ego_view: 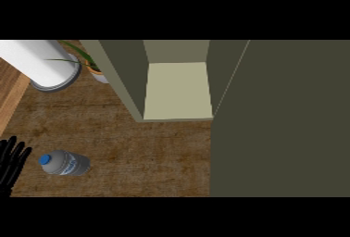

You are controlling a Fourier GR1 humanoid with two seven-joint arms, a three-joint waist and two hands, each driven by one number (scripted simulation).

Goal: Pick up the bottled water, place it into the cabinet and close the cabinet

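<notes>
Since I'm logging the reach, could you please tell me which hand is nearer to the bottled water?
Left. The left hand rests open just left of the bottled water, not touching it. The right hand is out of view.

Just right of the black left hand (12,162), the bottled water (66,163) shows a blue cap; farther right, cabinet (273,120) walls dark olive, shelf (179,90) pale cream; counter (137,139) mottled brown.

Bottled water (65,163) – clear plastic, blue cap, pale label – stands upright on the brown counter, lower left, well apart from the cabinet. Cabinet (130,74) – olive-grey outside, cream shelf inside – sits top centre, open. Its door (280,120) is swung wide and fills the right side of the view.
</notes>
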